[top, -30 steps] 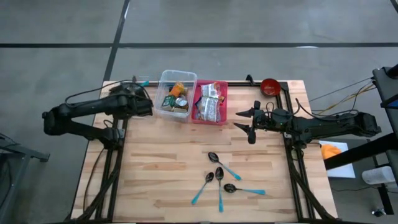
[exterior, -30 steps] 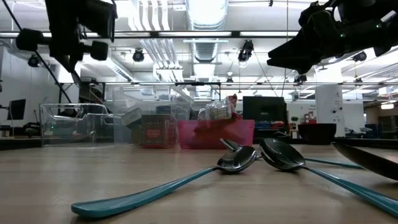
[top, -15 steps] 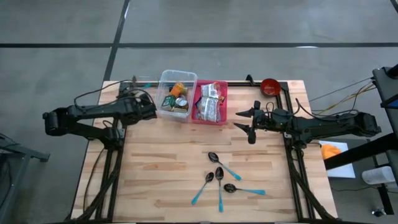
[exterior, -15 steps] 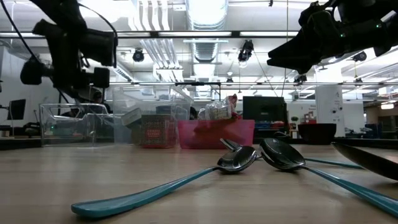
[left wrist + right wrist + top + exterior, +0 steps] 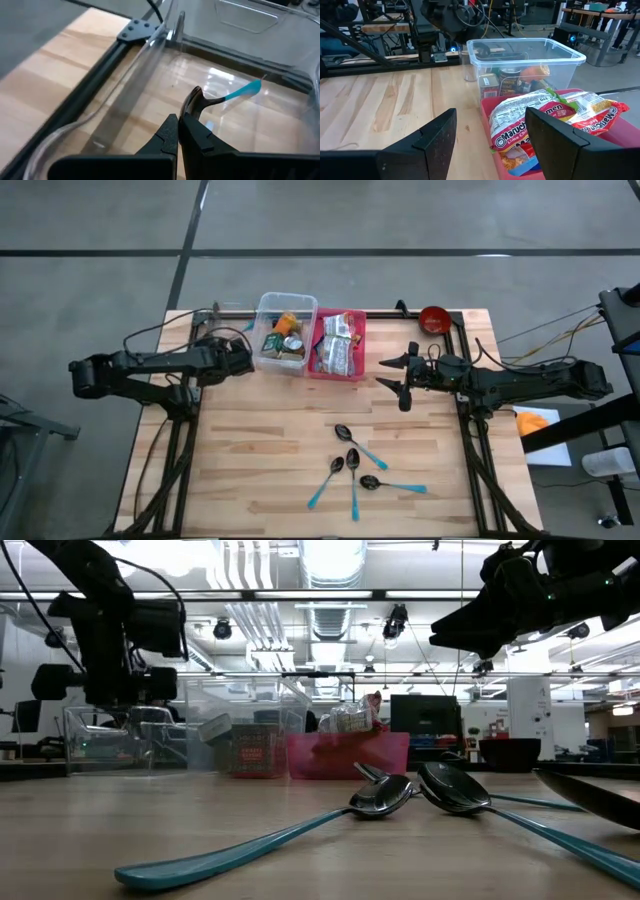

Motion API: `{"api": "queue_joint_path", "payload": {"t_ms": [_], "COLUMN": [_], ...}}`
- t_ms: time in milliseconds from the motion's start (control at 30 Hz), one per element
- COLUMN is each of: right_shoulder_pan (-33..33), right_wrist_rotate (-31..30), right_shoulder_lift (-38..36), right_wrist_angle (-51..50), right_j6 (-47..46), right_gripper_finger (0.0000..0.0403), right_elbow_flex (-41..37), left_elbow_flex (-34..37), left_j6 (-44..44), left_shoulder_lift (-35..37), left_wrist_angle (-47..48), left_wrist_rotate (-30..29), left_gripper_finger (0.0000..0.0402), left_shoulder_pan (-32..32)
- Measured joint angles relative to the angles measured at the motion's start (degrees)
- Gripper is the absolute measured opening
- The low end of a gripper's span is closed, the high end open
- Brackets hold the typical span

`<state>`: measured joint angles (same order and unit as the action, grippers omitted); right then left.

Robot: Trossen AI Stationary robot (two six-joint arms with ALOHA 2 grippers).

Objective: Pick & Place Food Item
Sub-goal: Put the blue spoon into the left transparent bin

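Your right gripper (image 5: 392, 378) hangs above the table (image 5: 260, 450) with its two fingers (image 5: 559, 142) standing wide apart and holding nothing. The food lies in front of them: the noodle packets (image 5: 560, 120) fill the pink bin (image 5: 339, 346), near the jaws but not between them and not touching them. In the right wrist view you can count at least two packets, and the words "Maruchan" and "Ramen" can be read on their wrappers; the rest of the writing is too small to tell. Just beside the pink bin, touching its side, stands one clear bin (image 5: 283, 332) with a few cans and boxes inside; their labels you cannot read. Your left gripper (image 5: 240, 363) is on the other side of this clear bin, close to its wall, and its fingers (image 5: 172, 131) are closed on the bowl of a spoon. In the left wrist view one spoon with a teal handle (image 5: 222, 97) is held by its bowl between the closed tips, inside a clear plastic wall. On the near part of the table you have four more teal-handled spoons (image 5: 355, 465) in a loose group, bowls close together. One red bowl (image 5: 433, 318) sits at the far right corner of the table, well apart from both bins.
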<state>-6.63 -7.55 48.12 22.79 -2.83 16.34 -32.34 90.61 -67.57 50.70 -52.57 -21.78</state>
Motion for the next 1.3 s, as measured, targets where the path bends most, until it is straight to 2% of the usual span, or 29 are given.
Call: {"api": "queue_joint_path", "payload": {"t_ms": [400, 867, 1200, 1300], "right_shoulder_pan": [0.0, 0.0, 0.0, 0.0], "right_wrist_rotate": [0.0, 0.0, 0.0, 0.0], "right_shoulder_lift": [0.0, 0.0, 0.0, 0.0], "right_wrist_angle": [0.0, 0.0, 0.0, 0.0], "right_j6": [-0.1, -0.1, 0.0, -0.1], "right_gripper_finger": [0.0235, 0.0235, 0.0235, 0.0235], "right_elbow_flex": [0.0, 0.0, 0.0, 0.0], "left_elbow_flex": [2.3, 2.4, 2.3, 1.1], "left_j6": [2.4, 2.2, 2.2, -0.1], "left_shoulder_lift": [0.1, 0.1, 0.1, 0.1], "left_wrist_angle": [-0.4, -0.3, -0.2, 0.2], "left_wrist_rotate": [1.2, 1.6, 1.3, 1.2], "left_gripper_finger": [0.0005, 0.0117, 0.0129, 0.0129], "left_shoulder_pan": [-0.1, -0.1, -0.1, -0.1]}}
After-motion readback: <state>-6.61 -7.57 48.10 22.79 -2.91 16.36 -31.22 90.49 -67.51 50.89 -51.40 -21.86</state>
